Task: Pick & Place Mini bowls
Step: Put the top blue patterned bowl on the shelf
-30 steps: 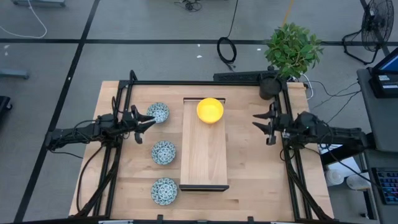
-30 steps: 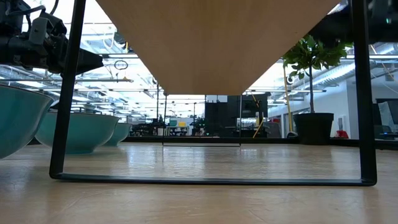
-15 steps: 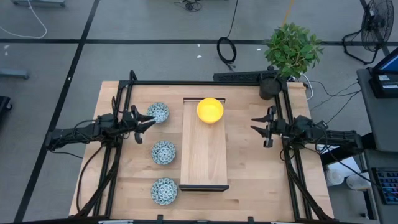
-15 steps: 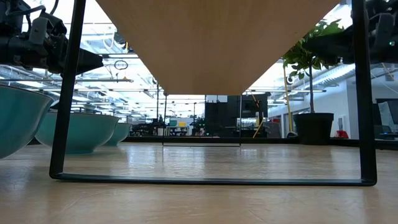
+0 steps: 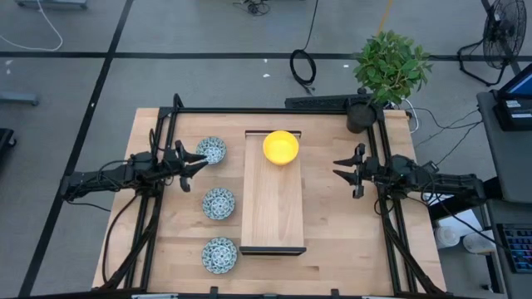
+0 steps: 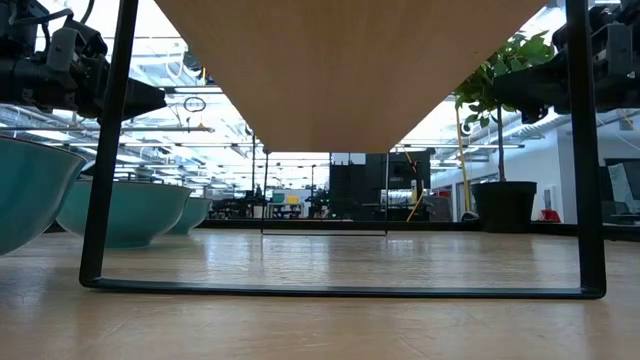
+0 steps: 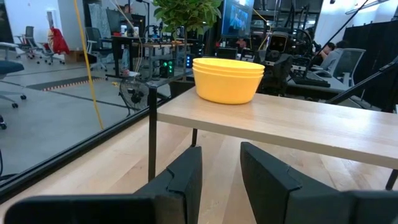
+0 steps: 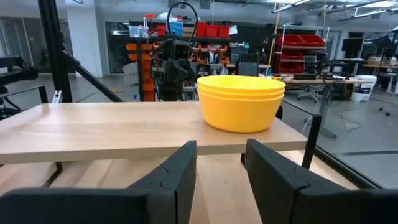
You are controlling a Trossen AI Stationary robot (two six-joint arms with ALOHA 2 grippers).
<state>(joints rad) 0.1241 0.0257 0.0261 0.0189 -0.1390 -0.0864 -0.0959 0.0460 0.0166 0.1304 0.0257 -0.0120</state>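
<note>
Three yellow mini bowls sit nested in one stack (image 5: pixel 281 147) on the far end of the raised wooden tray (image 5: pixel 273 212); the stack also shows in the left wrist view (image 7: pixel 227 79) and the right wrist view (image 8: pixel 241 102). Three blue-green patterned bowls (image 5: pixel 211 150) (image 5: pixel 219 203) (image 5: pixel 219 255) rest on the table left of the tray, one behind the other. My left gripper (image 5: pixel 199 163) hovers open just near-left of the farthest patterned bowl. My right gripper (image 5: pixel 339 171) is open, right of the tray, pointing at it.
The tray stands on thin black metal legs (image 6: pixel 100 160), its underside (image 6: pixel 340 70) above the table. A potted plant (image 5: pixel 389 71) stands at the far right corner. Black frame rails (image 5: pixel 166 133) run along both table sides. Bare wood lies right of the tray.
My right gripper has moved lower, closer to the table, keeping its fingers open. The left arm and all bowls have stayed in place.
</note>
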